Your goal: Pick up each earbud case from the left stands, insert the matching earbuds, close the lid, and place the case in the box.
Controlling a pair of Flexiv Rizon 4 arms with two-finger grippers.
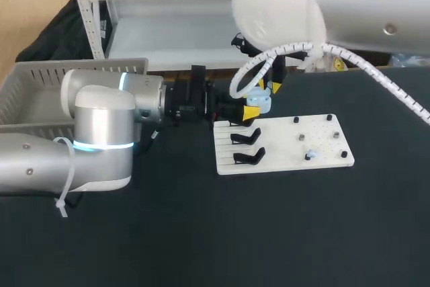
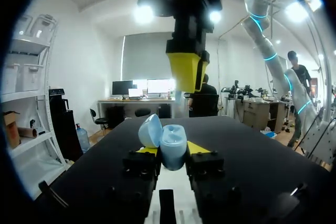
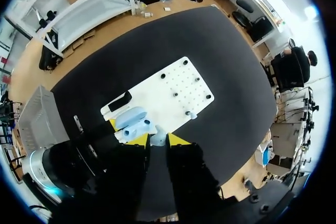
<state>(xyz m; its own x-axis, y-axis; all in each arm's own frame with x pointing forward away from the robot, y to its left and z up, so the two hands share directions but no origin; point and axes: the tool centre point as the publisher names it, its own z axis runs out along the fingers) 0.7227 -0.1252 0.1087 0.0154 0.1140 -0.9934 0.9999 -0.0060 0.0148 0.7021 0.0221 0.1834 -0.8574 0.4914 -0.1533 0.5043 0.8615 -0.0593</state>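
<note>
Left jaws were clamped on the pale blue case [image 2: 173, 150], one yellow tip pressed against each side. They held it over the far left corner of the white board [image 1: 282, 146], beside the black stands [image 1: 247, 138], with the lid [image 2: 150, 129] swung open. Right jaws hung straight above the open case, their tips close together around a small pale blue earbud [image 3: 158, 140]. It looked pinched from both sides, though only its top showed from the wrist.

By my reading the task was about midway for this case. It was off its stand and open, and the first earbud was in hand and lined up over its seat, but not yet seen to be in. A second earbud [image 1: 309, 156] sat on the right part of the board among the pegs, waiting to be fetched. After that, the lid had to be shut and the case carried to the grey box [image 1: 27, 99], which stood at the left end of the table [image 1: 269, 233] behind the left arm.

None of the three stands in the head view carried a case, so this one seemed to be the last or the only one. I could not make out any case in the part of the box that showed, so I could not tell how many had been delivered.
</note>
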